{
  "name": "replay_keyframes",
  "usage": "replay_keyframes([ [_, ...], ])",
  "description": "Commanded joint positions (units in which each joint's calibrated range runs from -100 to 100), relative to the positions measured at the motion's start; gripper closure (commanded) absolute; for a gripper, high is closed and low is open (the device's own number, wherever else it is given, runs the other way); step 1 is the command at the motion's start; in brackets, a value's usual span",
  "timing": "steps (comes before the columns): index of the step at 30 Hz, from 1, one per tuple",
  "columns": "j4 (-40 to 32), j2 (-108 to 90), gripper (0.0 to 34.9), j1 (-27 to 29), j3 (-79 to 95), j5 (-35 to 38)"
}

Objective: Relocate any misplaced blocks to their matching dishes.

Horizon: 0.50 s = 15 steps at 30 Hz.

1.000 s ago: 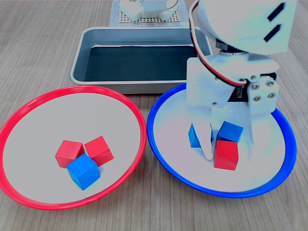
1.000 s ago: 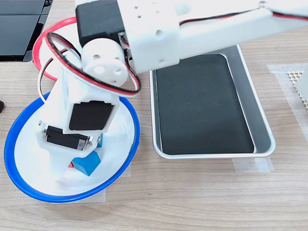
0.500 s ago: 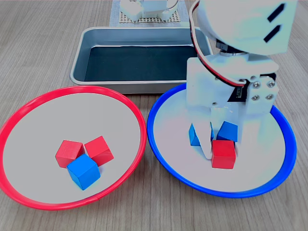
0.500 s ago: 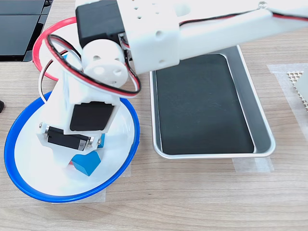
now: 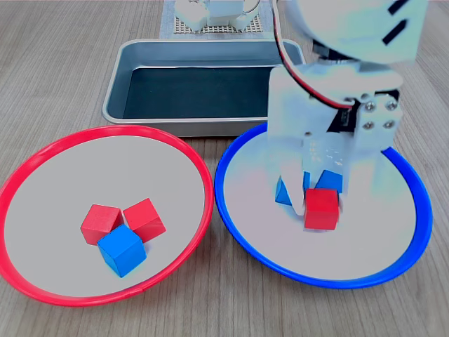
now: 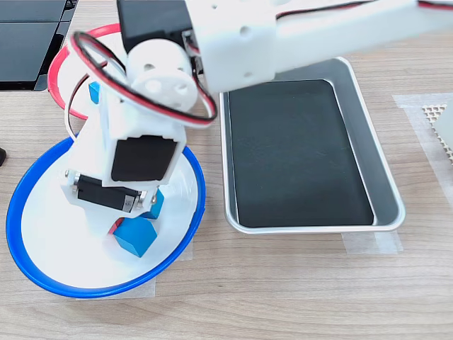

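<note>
A: Two dishes on the wood surface (image 5: 63, 70). Where from the grey metal tray (image 5: 140, 49)?

B: First exterior view: red-rimmed dish (image 5: 42, 151) at 7 o'clock of the tray, blue-rimmed dish (image 5: 231, 232) at 5 o'clock. The white arm (image 5: 351, 42) comes down over the blue one.

A: The jaws (image 5: 319, 203)?

B: Clamped on a red cube (image 5: 322, 209), inside the blue-rimmed dish. Cannot tell whether the cube touches the dish floor.

A: Other blocks there?

B: Two blue cubes behind the red one, at about 11 o'clock (image 5: 283, 191) and 12 o'clock (image 5: 330, 180), partly hidden by the jaws.

A: And the red-rimmed dish?

B: Two red cubes (image 5: 100, 222) (image 5: 145, 217) side by side, one blue cube (image 5: 121, 250) at their 6 o'clock, touching both.

A: Second exterior view?

B: Arm (image 6: 283, 32) hides most; one blue cube (image 6: 136, 236) shows clearly.
</note>
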Motion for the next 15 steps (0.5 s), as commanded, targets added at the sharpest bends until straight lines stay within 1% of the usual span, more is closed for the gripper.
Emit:
replay_keyframes([
  [1, 0.9, -8.7, 34.6, 0.0, 1.6, -0.5],
  [4, 1.5, -13.6, 34.6, 0.6, 3.6, -0.5],
  [7, 2.6, -19.0, 34.6, 2.3, 6.2, 0.4],
  [15, 2.4, -29.3, 34.6, 11.8, 14.9, 4.9],
])
